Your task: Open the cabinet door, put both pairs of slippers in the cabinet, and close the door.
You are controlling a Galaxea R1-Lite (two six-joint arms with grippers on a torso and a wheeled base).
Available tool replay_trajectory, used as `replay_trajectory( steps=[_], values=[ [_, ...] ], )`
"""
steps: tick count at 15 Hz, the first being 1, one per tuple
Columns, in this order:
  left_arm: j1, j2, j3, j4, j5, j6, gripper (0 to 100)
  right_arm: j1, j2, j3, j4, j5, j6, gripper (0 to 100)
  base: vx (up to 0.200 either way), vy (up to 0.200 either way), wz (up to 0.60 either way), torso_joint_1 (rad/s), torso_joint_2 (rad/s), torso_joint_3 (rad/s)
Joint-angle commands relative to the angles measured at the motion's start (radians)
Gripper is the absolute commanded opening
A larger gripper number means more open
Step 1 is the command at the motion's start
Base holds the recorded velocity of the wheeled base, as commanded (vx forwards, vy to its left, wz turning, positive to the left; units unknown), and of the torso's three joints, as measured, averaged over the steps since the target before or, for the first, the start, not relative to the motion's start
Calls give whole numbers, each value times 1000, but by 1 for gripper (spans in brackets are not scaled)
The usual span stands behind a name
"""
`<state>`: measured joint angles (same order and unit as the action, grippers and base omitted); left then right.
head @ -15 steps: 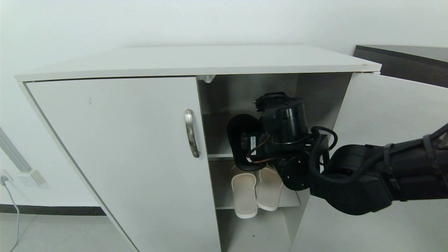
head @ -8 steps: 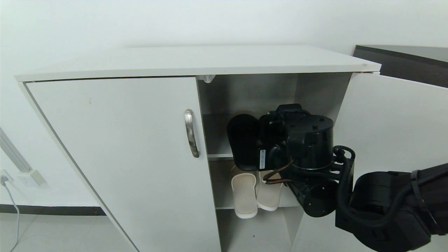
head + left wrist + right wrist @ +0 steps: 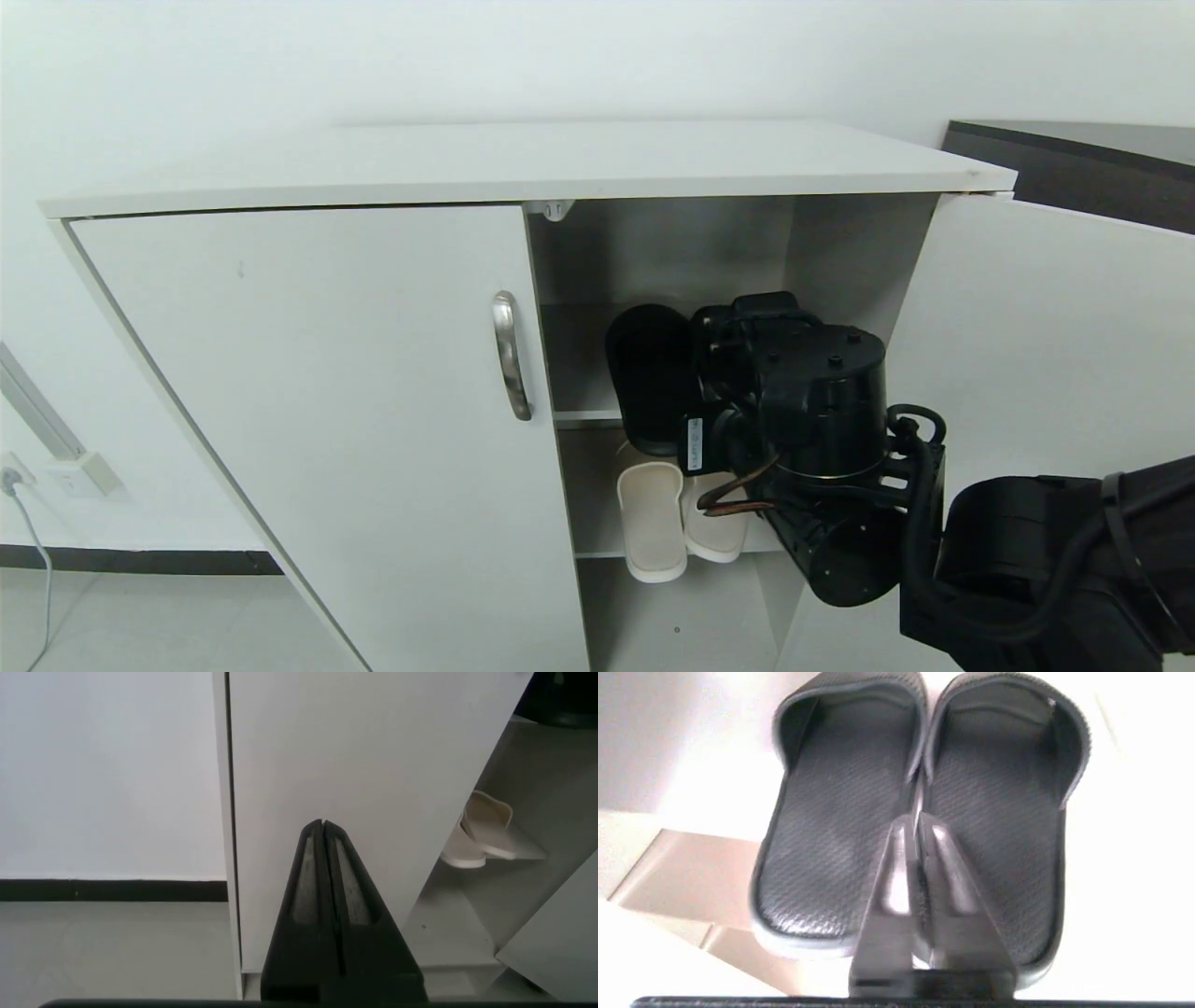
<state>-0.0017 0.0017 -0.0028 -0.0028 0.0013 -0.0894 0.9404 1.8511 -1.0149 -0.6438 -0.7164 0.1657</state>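
Cabinet: white, two doors. Right-hand open door is swung wide; the shut door covers the other half.

Upper shelf is the target level, by my reading. Lower shelf is already taken.

Right claw is at the open bay at upper-shelf height. Its fingers are pressed together on nothing, in front of the black slippers, which are already let go on the shelf. The toes point into the bay and the heels hang out past the shelf's front edge.

White slippers sit side by side on the lower shelf, heels just over its edge.

Left claw is low, facing the shut door, its fingers pressed together on nothing.

Judgement: the step in hand is seating the black pair, roughly the task's second half.
- Push deeper so the heels clear the shelf edge, otherwise the door could catch them.
- Keep the pair level and lower it until the soles bear on the board before spreading the fingers. A pinch on thin rims could let one slipper slip.
- Withdraw straight back, clear of the door.

Handle on the shut door needs no touching.
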Motion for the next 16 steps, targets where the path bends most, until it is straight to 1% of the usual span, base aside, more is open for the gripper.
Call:
replay_trajectory(
  steps=[1,4,12,16],
  values=[
    [0,0,0,0,0,0,0,6,-1,6,0,0,0,0,0,0,0,0,0,0],
    [0,0,0,0,0,0,0,8,2,6,0,0,0,0,0,0,0,0,0,0],
    [0,0,1,0,0,0,0,6,7,30,1,2,-2,0,-200,0,0,2,2,1],
    [0,0,0,0,0,-1,0,5,5,67,0,5,-5,0,-200,0,0,2,6,4]
  ],
)
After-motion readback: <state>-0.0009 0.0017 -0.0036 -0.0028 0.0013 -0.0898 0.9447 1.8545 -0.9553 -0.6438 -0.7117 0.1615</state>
